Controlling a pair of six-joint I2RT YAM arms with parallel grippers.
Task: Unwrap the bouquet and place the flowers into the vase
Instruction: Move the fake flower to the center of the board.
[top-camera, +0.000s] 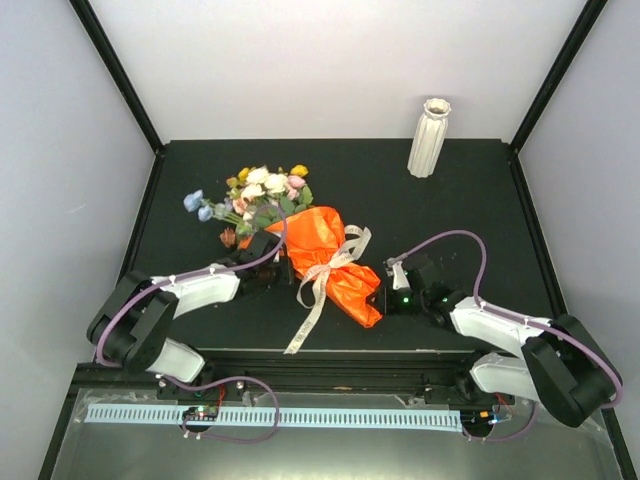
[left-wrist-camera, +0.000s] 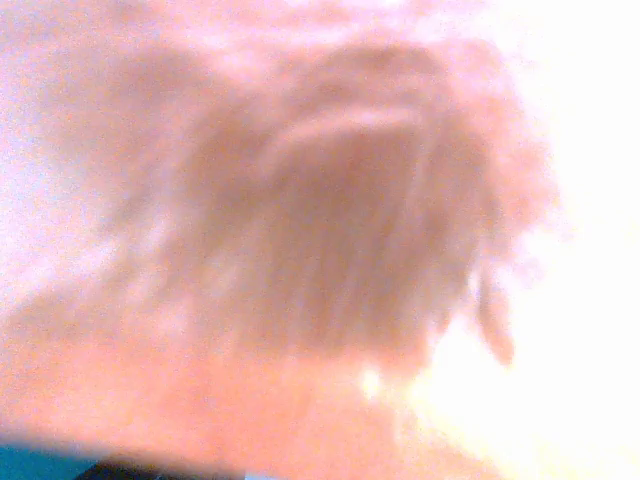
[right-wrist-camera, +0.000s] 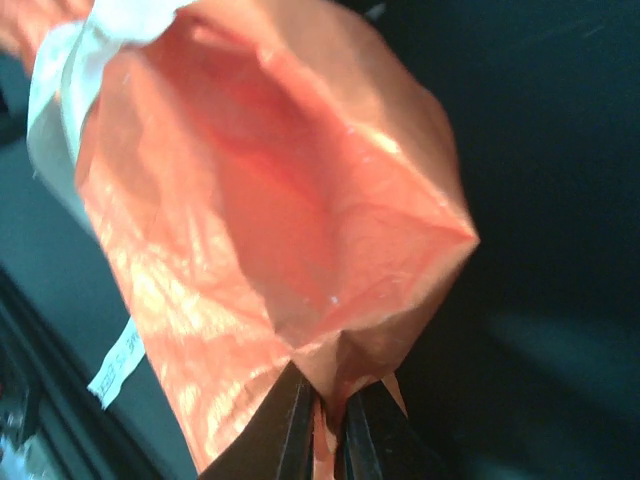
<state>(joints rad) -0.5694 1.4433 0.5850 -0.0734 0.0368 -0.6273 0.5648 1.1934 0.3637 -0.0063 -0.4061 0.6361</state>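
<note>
Bouquet (top-camera: 322, 255) lies flat, low-stretched right claw (right-wrist-camera: 325, 400) pinching its tail.

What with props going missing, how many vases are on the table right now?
1. The tall ribbed white vase stands upright at the black table's far edge, right of centre, apart from the orange-paper-wrapped bouquet. A second one hidden from the top view seems unlikely.
</note>
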